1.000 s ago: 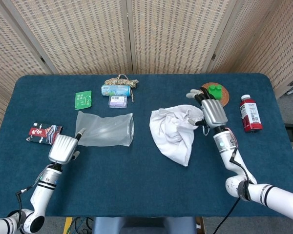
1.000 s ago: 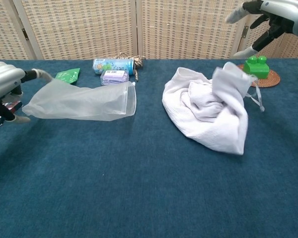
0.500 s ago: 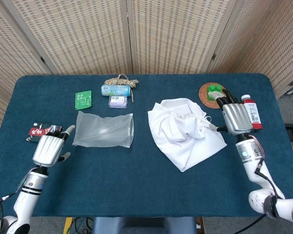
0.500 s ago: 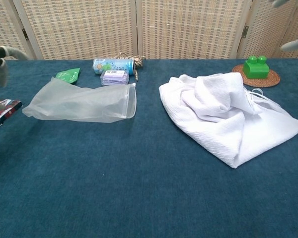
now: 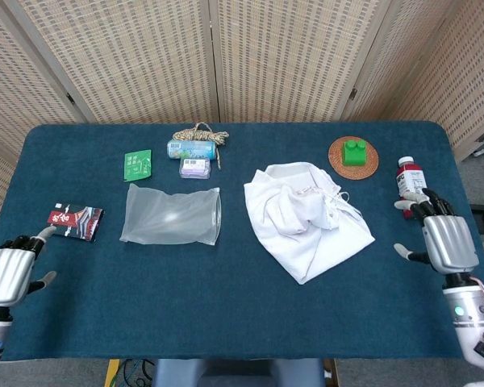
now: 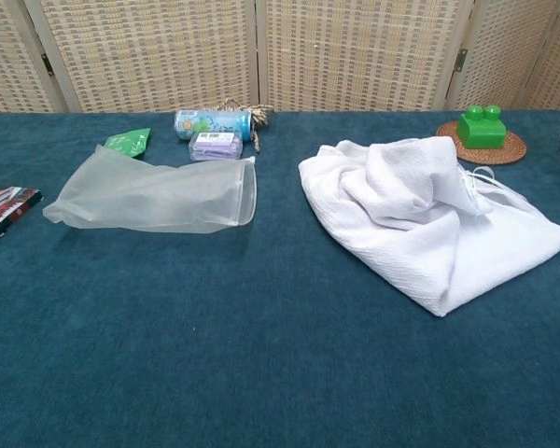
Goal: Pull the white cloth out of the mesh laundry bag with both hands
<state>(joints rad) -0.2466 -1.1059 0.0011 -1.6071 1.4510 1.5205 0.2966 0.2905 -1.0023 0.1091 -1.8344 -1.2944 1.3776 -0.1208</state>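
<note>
The white cloth lies crumpled and partly spread on the blue table, right of centre, fully outside the bag. The translucent mesh laundry bag lies flat and empty left of centre, its mouth facing the cloth. My left hand hovers at the table's front left corner, fingers apart, holding nothing. Over at the front right edge my right hand is likewise empty with fingers spread. Neither hand shows in the chest view.
A green packet, a can, a purple box and a rope coil sit behind the bag. A green block on a coaster and a red bottle stand at the right. A dark packet lies far left.
Both hands let go and drew back outward to the table's front corners. The cloth dropped and spread wider; the bag settled flat.
</note>
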